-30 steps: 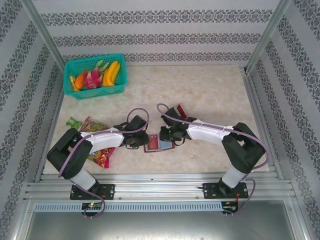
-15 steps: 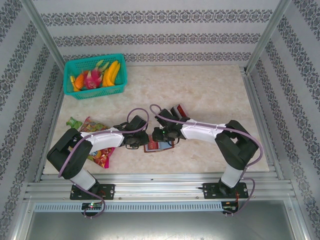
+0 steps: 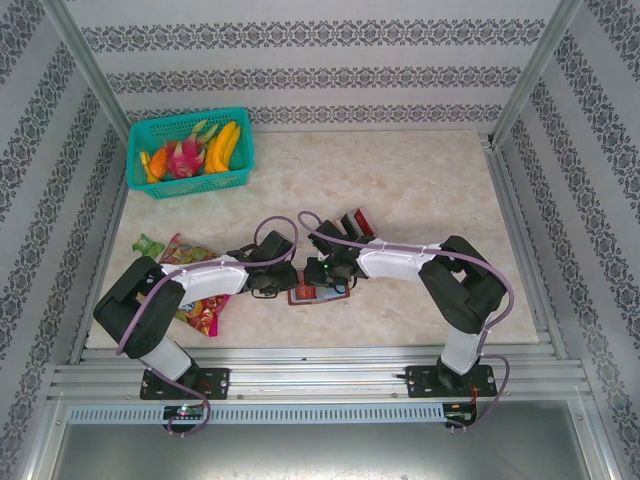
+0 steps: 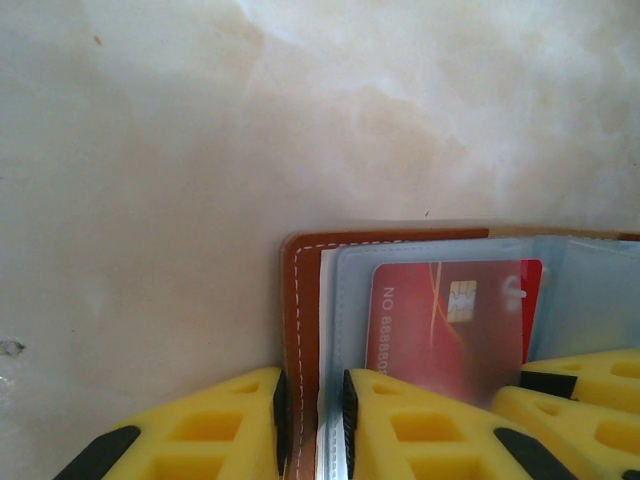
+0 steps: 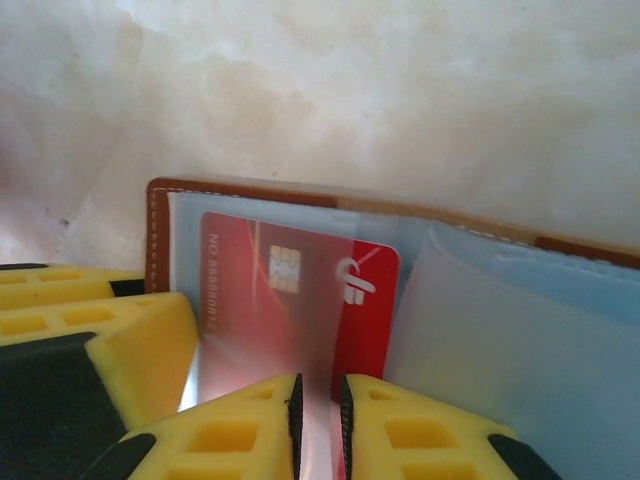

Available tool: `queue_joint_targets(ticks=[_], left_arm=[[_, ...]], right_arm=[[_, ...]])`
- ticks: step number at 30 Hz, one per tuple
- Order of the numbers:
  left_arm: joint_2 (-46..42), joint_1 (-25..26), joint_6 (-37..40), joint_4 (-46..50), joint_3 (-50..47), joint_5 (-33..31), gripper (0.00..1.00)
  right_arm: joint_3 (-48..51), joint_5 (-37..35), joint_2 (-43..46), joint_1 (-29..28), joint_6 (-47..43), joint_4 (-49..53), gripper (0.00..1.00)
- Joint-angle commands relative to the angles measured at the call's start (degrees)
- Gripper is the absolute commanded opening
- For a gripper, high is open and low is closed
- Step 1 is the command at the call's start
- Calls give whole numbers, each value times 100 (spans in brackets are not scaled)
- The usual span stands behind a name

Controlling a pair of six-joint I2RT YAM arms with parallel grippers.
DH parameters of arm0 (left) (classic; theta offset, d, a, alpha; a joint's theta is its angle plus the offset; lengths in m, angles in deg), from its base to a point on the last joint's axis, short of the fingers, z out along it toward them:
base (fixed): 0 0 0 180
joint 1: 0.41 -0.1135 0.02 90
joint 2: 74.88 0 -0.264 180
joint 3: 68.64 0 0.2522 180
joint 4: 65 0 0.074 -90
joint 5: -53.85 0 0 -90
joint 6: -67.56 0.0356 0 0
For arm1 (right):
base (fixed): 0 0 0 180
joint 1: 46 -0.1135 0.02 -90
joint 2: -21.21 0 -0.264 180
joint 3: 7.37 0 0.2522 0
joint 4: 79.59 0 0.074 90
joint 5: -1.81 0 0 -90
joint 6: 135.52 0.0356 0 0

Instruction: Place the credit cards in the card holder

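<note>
The card holder [image 3: 316, 293] is lying open on the counter [image 3: 420, 180], close to the middle of its near edge, with both arms reaching in over it. The left tool [image 4: 312, 405] is pinching the holder's brown stitched cover on the side facing the counter's left edge, and the leather is sitting between its yellow fingers. The right tool [image 5: 318, 410] is pressing on the right-hand side of a red card [image 5: 290, 290], which is lying chip-up, partly under a clear sleeve [image 4: 352, 310] of the holder. The two tools are sitting just beside each other.
</note>
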Motion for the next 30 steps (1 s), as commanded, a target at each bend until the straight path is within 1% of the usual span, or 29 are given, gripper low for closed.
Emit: queue_joint_targets(ticks=[1,3,7,9,11,16,23,27,30], left_arm=[[23,-14,71,29,-47,9,26],[6,-12,72,26,-49,-1,26],[-27,-13,47,34,-83,-27,24],[-10,-6,38,33,-98,-28,24],[0,-14,37,45,-94,-26,23],[-4,-14,37,50,-66,-37,23],[3,-14,74,77,-78,-27,21],[-4,-13,45,-4,-108,3,22],[-22,-14,53,-1,-99,1,22]], right_arm=[[82,366,-143,-15,190,-376,21],[78,424,-142,-11,178,-366,21],[-126,-515,103,-19,-168,695,23],[-256,-831,150,-25,-309,1078,23],[-359,-957,112,-21,-378,1255,23],[-401,-855,-51,-49,-273,1187,24],[-380,-836,-19,-92,-163,1117,25],[-316,-286,-199,-62,-74,717,24],[-280,-102,-209,-76,27,494,23]])
